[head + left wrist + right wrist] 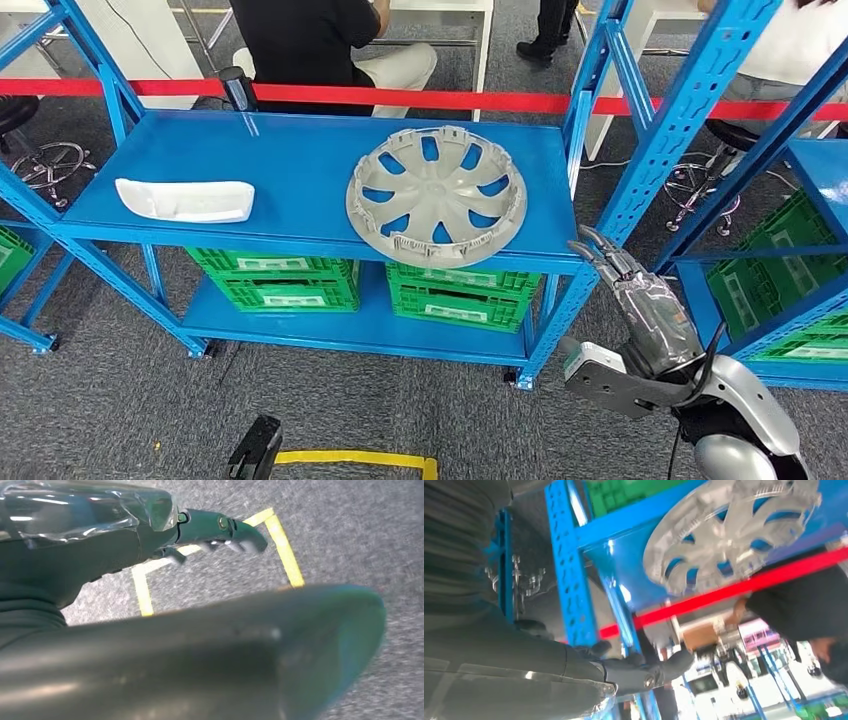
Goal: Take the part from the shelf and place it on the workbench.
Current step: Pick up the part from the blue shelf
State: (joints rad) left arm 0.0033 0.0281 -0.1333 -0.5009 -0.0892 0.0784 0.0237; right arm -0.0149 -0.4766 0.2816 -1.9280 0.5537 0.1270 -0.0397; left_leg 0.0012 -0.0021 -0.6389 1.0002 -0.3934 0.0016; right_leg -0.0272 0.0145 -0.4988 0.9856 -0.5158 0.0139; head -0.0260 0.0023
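Silver-grey plastic wheel cover point(437, 196) lying flat on blue metal shelf point(300, 160); right hand point(640, 295) nearby, fingers loosely extended, holding nothing; left hand point(150, 525) likewise empty.

Hubcaps: one point(437, 195)
White trim parts: one point(186, 199)
Green crates under blue shelf: four point(281, 281) point(463, 293)

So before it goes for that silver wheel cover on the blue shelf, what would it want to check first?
1. Wheel cover lies flat on the blue shelf, nothing on top: ok.
2. Right hand holds nothing, fingers apart: ok.
3. Right hand at the cover: not ok, it is off the shelf's front corner, apart from it.
4. White part clear of the cover: ok.
5. Left hand free: ok, it hangs over the floor.
6. Workbench ready: cannot tell.
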